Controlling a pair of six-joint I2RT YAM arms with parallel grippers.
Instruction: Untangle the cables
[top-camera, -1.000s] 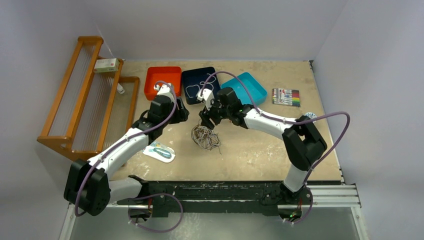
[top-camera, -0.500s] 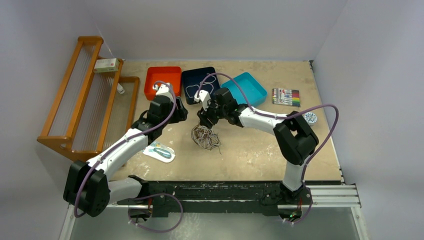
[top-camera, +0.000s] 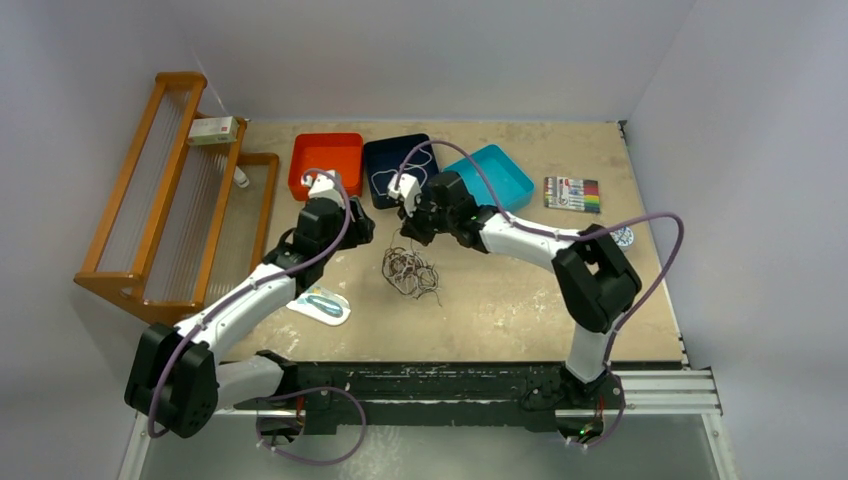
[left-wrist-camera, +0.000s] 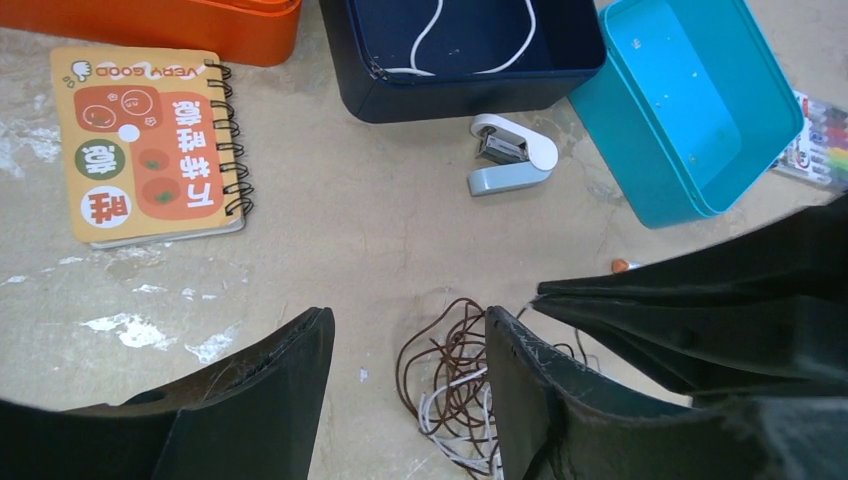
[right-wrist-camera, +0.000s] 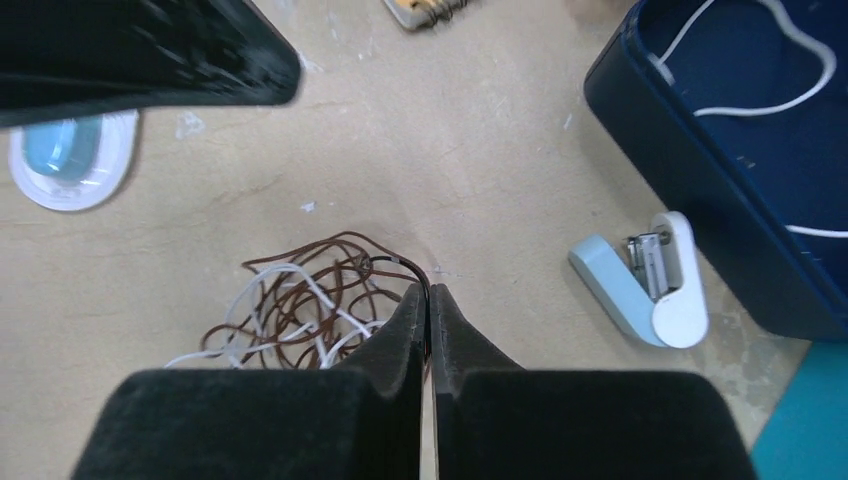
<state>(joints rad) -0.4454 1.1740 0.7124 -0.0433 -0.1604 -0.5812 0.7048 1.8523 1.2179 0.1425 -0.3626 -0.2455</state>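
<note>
Right gripper (right-wrist-camera: 428, 300) clamped shut on dark brown cable (right-wrist-camera: 385, 262) at 12 o'clock edge of cable tangle (top-camera: 410, 272), mid-bench (top-camera: 500, 300); probably to pull strand free. Left gripper (left-wrist-camera: 408, 325) half open, empty, hovering at tangle's 10 o'clock, placed to pin rest.

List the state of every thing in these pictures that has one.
right gripper: shut on dark cable strand
left gripper: open, beside the cable tangle, holding nothing
dark cable strand: pinched, other end in the cable tangle
cable tangle: knotted, lying on table
navy bin: holds a white cable
teal bin: empty
spiral notebook: closed, cover up
stapler: on its side
</note>
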